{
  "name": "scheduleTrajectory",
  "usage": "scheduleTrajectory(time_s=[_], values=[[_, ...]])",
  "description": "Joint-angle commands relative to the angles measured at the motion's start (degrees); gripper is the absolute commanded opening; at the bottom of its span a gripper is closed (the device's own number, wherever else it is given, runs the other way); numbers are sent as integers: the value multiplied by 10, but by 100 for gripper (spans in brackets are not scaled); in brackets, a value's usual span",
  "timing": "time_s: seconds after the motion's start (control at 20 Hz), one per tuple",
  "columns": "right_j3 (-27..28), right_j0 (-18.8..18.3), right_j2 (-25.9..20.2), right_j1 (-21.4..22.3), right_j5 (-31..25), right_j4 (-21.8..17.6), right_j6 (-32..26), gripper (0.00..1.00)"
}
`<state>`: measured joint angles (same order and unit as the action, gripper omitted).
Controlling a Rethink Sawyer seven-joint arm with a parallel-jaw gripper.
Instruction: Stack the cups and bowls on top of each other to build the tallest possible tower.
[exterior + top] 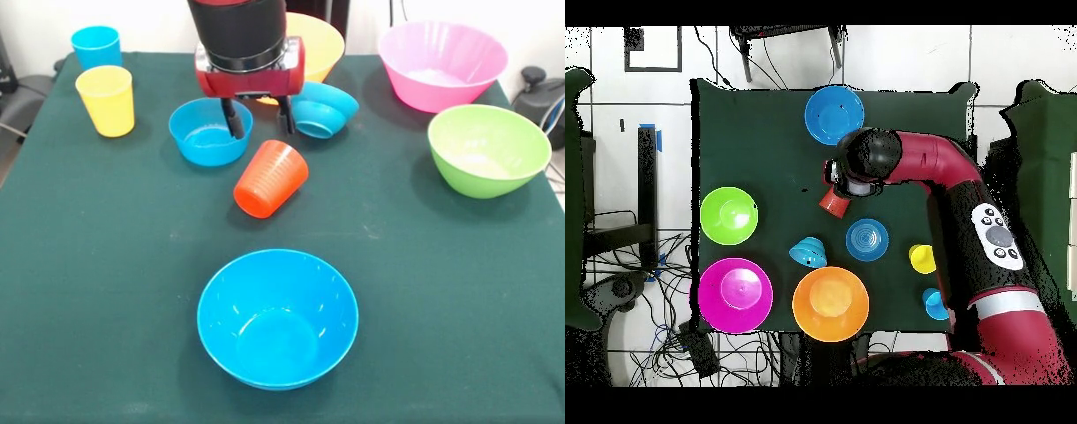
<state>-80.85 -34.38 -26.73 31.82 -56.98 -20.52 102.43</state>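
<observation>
Gripper [259, 122], fingers spread and empty, above the tipped orange-red cup [270, 179]; bare table [106, 265] flanks the near blue bowl [277, 318]; overhead hides the fingers.

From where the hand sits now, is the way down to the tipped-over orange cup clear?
Probably yes. The hand hangs open just above and slightly in front of the orange cup, which lies on its side on bare cloth. The small blue bowl and the tilted blue bowl are behind the hand, but neither covers the cup.
</observation>
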Motion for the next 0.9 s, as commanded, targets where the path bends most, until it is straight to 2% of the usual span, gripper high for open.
scheduleTrajectory(time_s=[0.05, 0.4, 0.65, 0.9], values=[[24, 9, -12, 7, -48, 10, -31, 100], [-59, -26, -11, 71, -45, 24, -57, 100], [-111, -43, -7, 89, -16, 18, -59, 100], [-136, -47, -7, 97, 3, 10, -46, 100]])
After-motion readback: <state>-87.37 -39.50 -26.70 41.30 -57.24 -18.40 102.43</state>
